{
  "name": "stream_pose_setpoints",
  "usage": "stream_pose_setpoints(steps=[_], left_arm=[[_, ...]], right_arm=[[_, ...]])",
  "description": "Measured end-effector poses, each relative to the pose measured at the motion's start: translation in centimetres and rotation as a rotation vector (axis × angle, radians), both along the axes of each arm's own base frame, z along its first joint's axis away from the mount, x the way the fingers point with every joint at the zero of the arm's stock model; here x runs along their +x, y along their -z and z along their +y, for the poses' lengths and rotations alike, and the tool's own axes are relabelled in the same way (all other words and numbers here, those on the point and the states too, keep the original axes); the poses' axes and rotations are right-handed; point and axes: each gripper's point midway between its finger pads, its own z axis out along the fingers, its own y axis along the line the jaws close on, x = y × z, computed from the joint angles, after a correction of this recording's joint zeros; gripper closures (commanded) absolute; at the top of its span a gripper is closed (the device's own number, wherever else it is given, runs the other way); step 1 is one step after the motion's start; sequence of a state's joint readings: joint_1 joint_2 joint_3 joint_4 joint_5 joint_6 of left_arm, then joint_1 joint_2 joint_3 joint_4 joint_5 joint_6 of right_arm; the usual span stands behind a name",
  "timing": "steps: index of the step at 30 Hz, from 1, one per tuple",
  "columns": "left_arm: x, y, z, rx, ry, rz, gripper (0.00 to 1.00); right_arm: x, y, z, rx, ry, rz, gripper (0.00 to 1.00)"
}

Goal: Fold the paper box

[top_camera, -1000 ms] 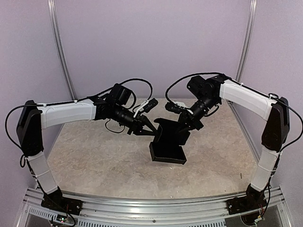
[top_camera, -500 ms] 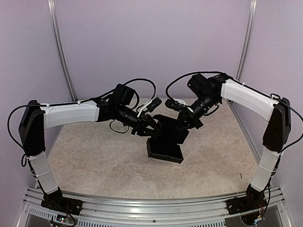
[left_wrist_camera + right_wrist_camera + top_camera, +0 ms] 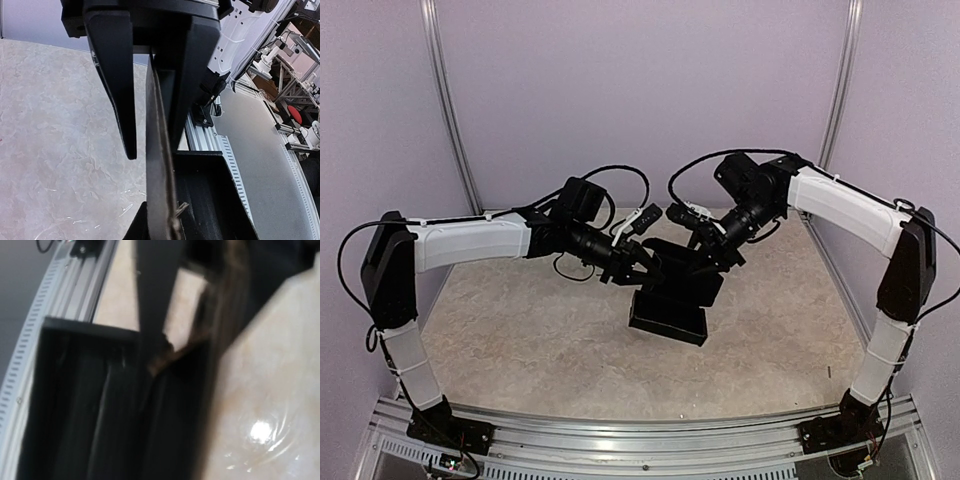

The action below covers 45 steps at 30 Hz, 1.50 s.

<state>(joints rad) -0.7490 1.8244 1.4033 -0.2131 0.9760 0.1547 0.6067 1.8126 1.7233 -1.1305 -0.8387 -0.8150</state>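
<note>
The paper box [image 3: 668,318] is a matte black open tray with a raised back flap [image 3: 682,268], at the table's middle. My left gripper [image 3: 642,268] is at the flap's left side. In the left wrist view my left gripper [image 3: 152,150] is open astride an upright box wall [image 3: 159,200], seen edge-on; the left finger [image 3: 117,85] stands clear of it. My right gripper [image 3: 705,262] is at the flap's right side. The right wrist view is blurred: my right gripper [image 3: 170,356] is opening at a cardboard edge above the tray's dark inside [image 3: 100,415].
The tabletop [image 3: 520,340] is beige marble-patterned, with lilac walls behind and at the sides. An aluminium rail [image 3: 640,440] runs along the near edge, and it shows past the box in the left wrist view [image 3: 220,145].
My left gripper moved right, onto the box's wall. The box stayed about where it was.
</note>
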Motion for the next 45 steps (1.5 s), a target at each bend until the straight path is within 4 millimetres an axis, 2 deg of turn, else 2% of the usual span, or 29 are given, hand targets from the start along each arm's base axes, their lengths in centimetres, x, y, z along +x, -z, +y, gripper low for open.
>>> stream_pose_setpoints(steps=[2,5,7,10,12,14,18,21,25,33,45], left_arm=[[0.2,-0.1,-0.1,-0.004,-0.005,-0.007,1.00],[0.6,-0.2,0.2,-0.005,-0.026,-0.022,1.00],[0.9,-0.2,1.0,-0.002,-0.047,-0.027,1.00],[1.3,-1.0,2.1,-0.012,-0.078,-0.046,1.00],[1.5,-1.7,2.4,-0.025,-0.093,-0.057,1.00],[1.6,-2.6,2.5,-0.044,-0.098,-0.073,1.00],[1.6,-3.3,2.4,-0.067,-0.097,-0.086,1.00],[1.6,-3.5,2.4,-0.070,-0.102,-0.078,1.00],[1.8,-4.1,2.5,-0.089,-0.116,-0.076,1.00],[2.4,-4.6,2.9,-0.118,-0.147,-0.070,1.00],[2.7,-4.9,2.7,-0.125,-0.162,-0.065,1.00]], right_arm=[[0.1,-0.6,0.0,0.020,-0.002,-0.017,0.62],[0.8,-2.1,-1.0,0.062,0.026,-0.036,0.57],[2.3,-3.6,-3.0,0.104,0.085,-0.051,0.57],[4.7,-5.6,-7.4,0.166,0.207,-0.076,0.56],[5.2,-5.8,-9.1,0.186,0.253,-0.076,0.56],[5.1,-4.9,-9.6,0.188,0.279,-0.049,0.57],[5.5,-1.1,-9.2,0.163,0.326,0.053,0.57],[6.2,0.1,-8.7,0.164,0.335,0.100,0.57],[6.0,-0.2,-7.6,0.188,0.295,0.115,0.59],[2.7,-1.6,-3.6,0.242,0.125,0.133,0.60],[2.3,-2.0,-2.6,0.305,0.029,0.241,0.56]])
